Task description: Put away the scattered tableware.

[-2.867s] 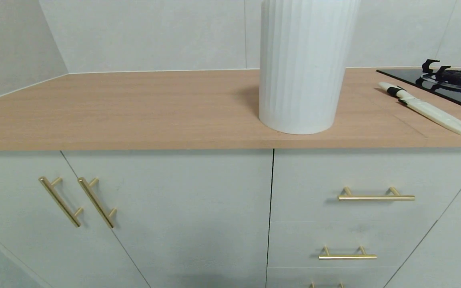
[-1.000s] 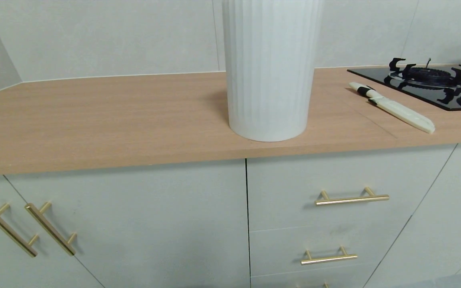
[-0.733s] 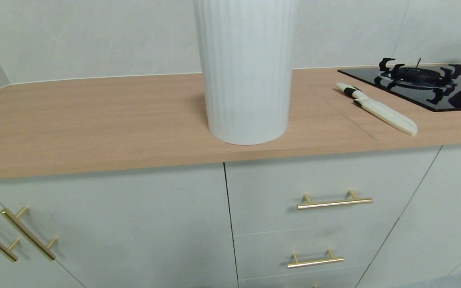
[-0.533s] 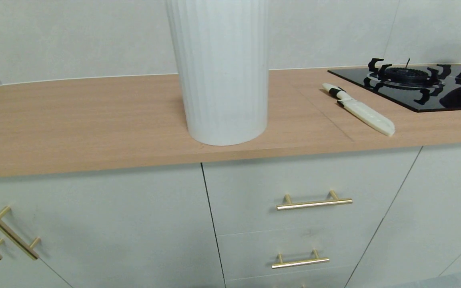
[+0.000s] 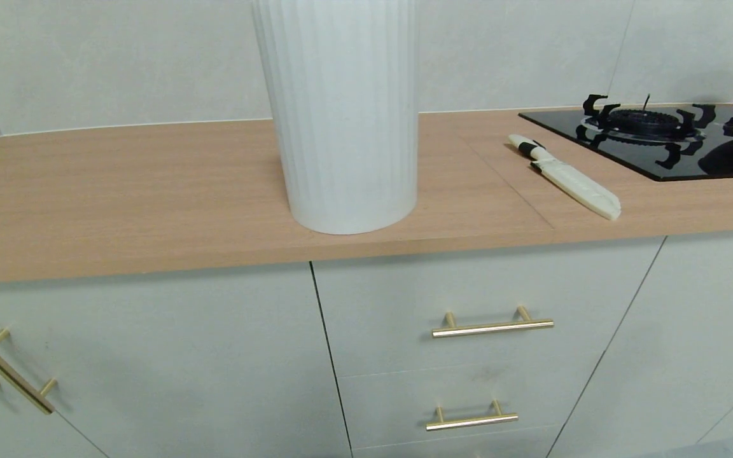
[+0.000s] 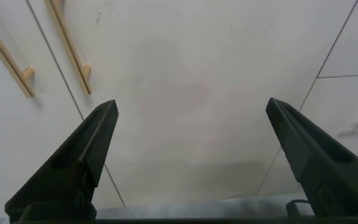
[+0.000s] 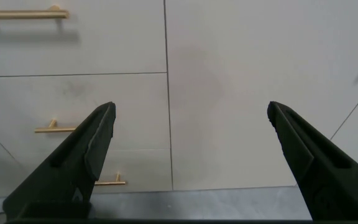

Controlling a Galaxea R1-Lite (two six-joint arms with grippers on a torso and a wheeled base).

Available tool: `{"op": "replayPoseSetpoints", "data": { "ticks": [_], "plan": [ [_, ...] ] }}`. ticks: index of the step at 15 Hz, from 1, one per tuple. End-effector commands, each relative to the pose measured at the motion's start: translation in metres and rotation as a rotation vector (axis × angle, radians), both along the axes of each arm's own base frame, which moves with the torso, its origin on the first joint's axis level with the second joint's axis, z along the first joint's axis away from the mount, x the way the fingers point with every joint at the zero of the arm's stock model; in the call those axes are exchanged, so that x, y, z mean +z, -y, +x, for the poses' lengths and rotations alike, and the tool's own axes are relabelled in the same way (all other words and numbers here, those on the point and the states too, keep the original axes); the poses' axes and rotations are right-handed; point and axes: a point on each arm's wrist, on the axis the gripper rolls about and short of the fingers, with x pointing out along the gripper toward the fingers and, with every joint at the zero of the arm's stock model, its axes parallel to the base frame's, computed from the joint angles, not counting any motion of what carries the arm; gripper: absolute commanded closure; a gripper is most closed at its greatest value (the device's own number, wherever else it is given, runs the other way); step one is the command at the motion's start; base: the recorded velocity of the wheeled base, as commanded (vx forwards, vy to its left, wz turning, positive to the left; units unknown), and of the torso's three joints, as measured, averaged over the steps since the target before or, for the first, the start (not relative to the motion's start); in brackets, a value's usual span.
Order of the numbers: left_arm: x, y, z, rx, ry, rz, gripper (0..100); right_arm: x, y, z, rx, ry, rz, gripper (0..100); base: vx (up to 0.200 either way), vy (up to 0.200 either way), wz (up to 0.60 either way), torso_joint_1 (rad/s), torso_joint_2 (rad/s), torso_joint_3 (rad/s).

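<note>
knife [image 5: 564, 177] flat on countertop [image 5: 118, 191] near white ribbed container [image 5: 344, 114]; left gripper [image 6: 191, 104], right gripper [image 7: 191, 107] both spread apart

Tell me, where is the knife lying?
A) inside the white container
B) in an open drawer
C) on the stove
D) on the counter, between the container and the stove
D: the knife lies flat on the counter, between the white container and the black stove.
</note>
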Motion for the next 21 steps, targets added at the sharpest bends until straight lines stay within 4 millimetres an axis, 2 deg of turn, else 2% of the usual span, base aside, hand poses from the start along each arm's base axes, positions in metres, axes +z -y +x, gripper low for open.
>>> {"op": "replayPoseSetpoints", "data": {
  "ticks": [1, 15, 21],
  "plan": [
    [0.0, 0.0, 0.0, 0.0, 0.0, -0.001, 0, 0.0001, 0.0, 0.0001, 0.0, -0.001, 0.0, 0, 0.0, 0.0, 0.0, 0.0, 0.0, 0.0],
    [0.0, 0.0, 0.0, 0.0, 0.0, -0.001, 0, 0.0001, -0.0001, 0.0001, 0.003, 0.0, -0.002, 0, 0.0, 0.0, 0.0, 0.0, 0.0, 0.0],
    [0.0, 0.0, 0.0, 0.0, 0.0, -0.001, 0, 0.0001, 0.0, 0.0001, 0.005, 0.0, -0.002, 0, 0.0, 0.0, 0.0, 0.083, -0.3, -0.254]
  ]
}}
